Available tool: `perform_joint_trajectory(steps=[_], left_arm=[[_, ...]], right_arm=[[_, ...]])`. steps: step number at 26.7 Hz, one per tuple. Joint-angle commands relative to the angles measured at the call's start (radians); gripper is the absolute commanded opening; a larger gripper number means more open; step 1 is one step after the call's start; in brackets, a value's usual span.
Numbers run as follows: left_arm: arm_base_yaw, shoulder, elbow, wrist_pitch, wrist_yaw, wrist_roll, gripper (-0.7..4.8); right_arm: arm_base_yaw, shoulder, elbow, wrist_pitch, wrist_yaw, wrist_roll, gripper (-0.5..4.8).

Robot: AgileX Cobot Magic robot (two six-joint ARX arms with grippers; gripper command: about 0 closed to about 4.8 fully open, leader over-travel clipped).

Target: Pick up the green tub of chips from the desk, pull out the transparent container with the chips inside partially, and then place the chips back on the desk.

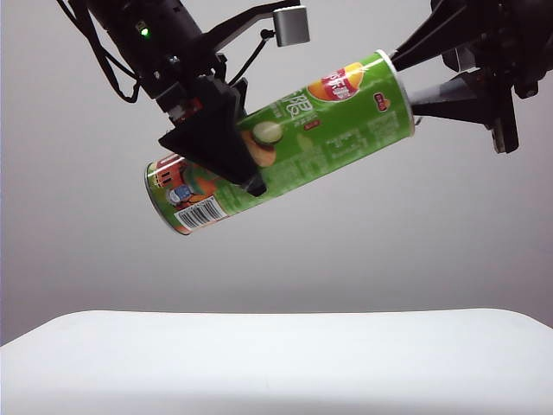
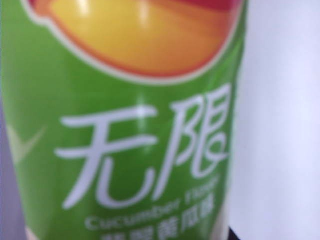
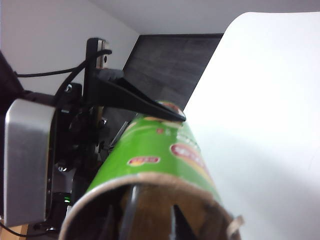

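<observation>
The green tub of chips (image 1: pixel 302 138) hangs tilted high above the desk (image 1: pixel 276 363), barcode end low on the left, open end up on the right. My left gripper (image 1: pixel 251 164) is shut across its middle; its label fills the left wrist view as the tub (image 2: pixel 125 125). My right gripper (image 1: pixel 403 79) is at the open mouth. In the right wrist view the right gripper (image 3: pixel 152 220) has both dark fingers (image 3: pixel 127 210) inside the tub (image 3: pixel 150 150), either side of a blurred brown mass, the chips (image 3: pixel 150 215) in their transparent container. The container's clear wall cannot be made out.
The white desk (image 3: pixel 260 100) lies well below both arms. The left arm's silver camera housing (image 1: pixel 292 26) and cables sit above the tub. A plain grey wall is behind.
</observation>
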Motion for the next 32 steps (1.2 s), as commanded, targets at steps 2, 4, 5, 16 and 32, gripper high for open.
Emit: perform_joint_trajectory(steps=[2, 4, 5, 16, 32], left_arm=[[-0.002, -0.006, 0.005, 0.026, 0.014, -0.002, 2.77], [-0.002, -0.006, 0.005, 0.026, 0.014, -0.002, 2.77], [-0.002, -0.006, 0.005, 0.026, 0.015, -0.002, 2.77], [-0.002, -0.006, 0.005, 0.019, 0.011, -0.002, 2.77], [0.069, -0.006, 0.005, -0.097, -0.068, -0.002, 2.77]], right_arm=[[0.002, 0.000, 0.003, 0.023, 0.000, -0.006, 1.47], [0.002, 0.000, 0.003, 0.023, 0.000, -0.006, 1.43], [0.002, 0.000, 0.003, 0.023, 0.000, -0.006, 1.35], [-0.002, 0.000, 0.003, 0.026, 0.022, -0.033, -0.06], [-0.157, -0.003, 0.003, 0.037, -0.069, -0.032, -0.06]])
